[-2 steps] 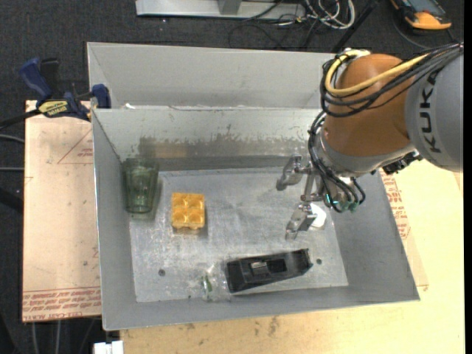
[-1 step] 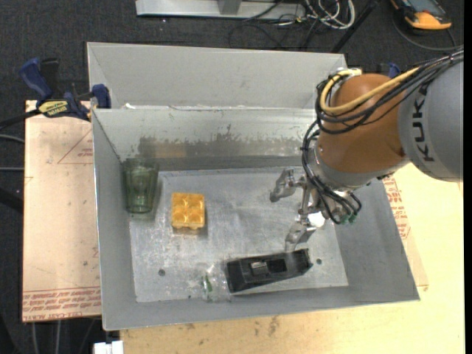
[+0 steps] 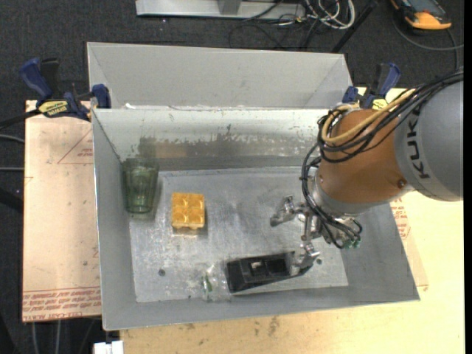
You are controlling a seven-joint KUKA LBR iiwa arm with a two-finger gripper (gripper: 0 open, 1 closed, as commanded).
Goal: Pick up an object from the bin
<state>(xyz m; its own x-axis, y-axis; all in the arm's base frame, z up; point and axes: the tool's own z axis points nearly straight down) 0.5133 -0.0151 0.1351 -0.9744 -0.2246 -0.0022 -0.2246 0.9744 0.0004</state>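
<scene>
My gripper (image 3: 296,237) hangs low over the right half of the bin floor, open, with nothing between its fingers. One fingertip (image 3: 283,214) points up-left, the other (image 3: 308,261) sits right by the right end of a flat black rectangular device (image 3: 255,272) lying near the bin's front wall. Whether that fingertip touches the device I cannot tell. A small crumpled clear piece (image 3: 210,285) lies at the device's left end.
A yellow block with a knobbed top (image 3: 187,212) lies left of centre. A green translucent cup (image 3: 139,187) stands in the back left corner. The arm's orange cover and cables fill the bin's right side.
</scene>
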